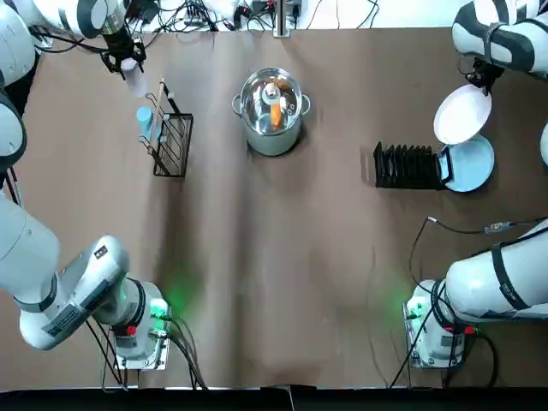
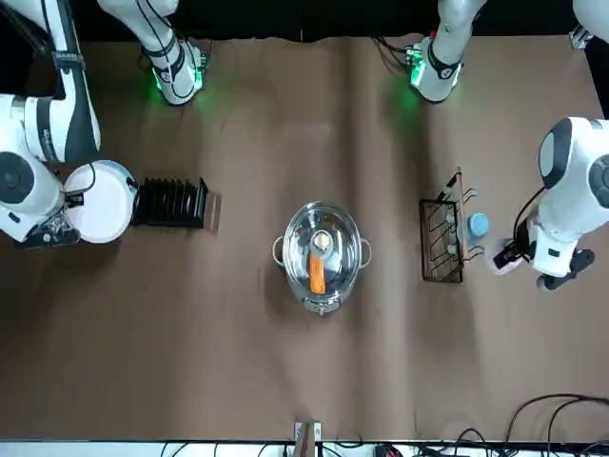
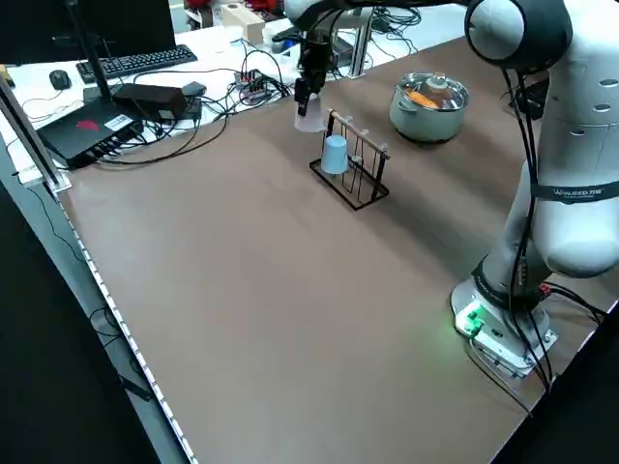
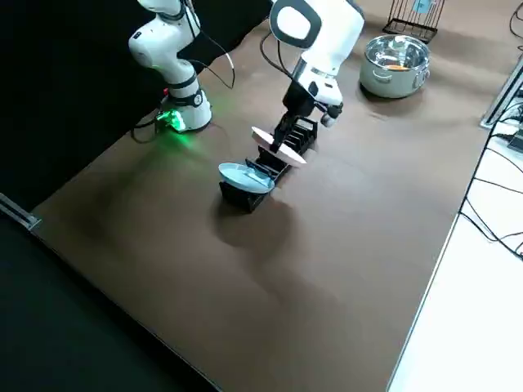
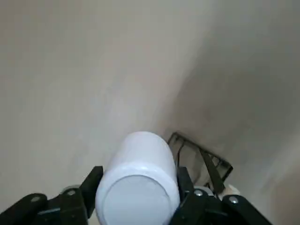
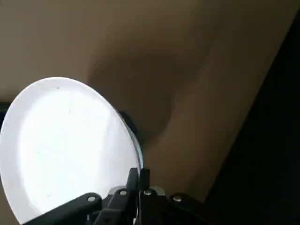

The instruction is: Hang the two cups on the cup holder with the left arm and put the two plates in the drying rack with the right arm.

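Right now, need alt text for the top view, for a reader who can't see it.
Both arms carry dishes: the left gripper holds a white cylindrical cup beside the black wire cup holder, where a light blue cup hangs; the right gripper holds a white round plate above the light blue plate in the black slotted drying rack.

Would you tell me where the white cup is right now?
In the top view, the white cup is at the table's far left, held in the left claw just beyond the cup holder.

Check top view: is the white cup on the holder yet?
No, the white cup is clamped in the left gripper, beyond the holder.
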Motion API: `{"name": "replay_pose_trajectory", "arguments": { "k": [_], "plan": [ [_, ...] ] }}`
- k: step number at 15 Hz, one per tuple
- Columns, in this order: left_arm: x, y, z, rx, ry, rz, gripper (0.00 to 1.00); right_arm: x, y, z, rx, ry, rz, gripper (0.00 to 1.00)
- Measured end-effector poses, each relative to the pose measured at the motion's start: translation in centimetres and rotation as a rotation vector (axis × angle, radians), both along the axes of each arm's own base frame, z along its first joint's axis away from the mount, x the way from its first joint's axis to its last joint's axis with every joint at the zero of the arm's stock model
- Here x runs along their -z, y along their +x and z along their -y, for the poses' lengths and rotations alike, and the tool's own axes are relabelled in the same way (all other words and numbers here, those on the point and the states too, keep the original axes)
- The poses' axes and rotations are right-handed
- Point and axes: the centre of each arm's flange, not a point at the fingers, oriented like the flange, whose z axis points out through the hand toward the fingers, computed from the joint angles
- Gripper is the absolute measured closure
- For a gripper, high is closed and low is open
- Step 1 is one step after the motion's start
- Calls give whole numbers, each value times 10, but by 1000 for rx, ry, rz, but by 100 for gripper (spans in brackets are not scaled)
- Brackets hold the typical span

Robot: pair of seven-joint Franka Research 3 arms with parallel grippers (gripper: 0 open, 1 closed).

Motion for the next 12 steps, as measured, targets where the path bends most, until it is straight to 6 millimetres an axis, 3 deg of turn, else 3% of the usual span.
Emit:
{"name": "replay_pose_trajectory", "arguments": {
  "k": [4, 5, 8, 12],
  "plan": [
    [3, -4, 19, -15, -6, -13, 32, 18, -16, -9, -83, -87, -28, 97],
    [4, -5, 21, -15, -6, -15, 32, 36, -25, -21, -99, -123, -35, 97],
    [7, -5, 23, -12, -10, -18, 32, 57, -37, -47, -112, -165, -42, 97],
    [14, -6, 25, -6, -17, -26, 32, 70, -53, -66, -118, -230, -31, 97]
  ]
}}
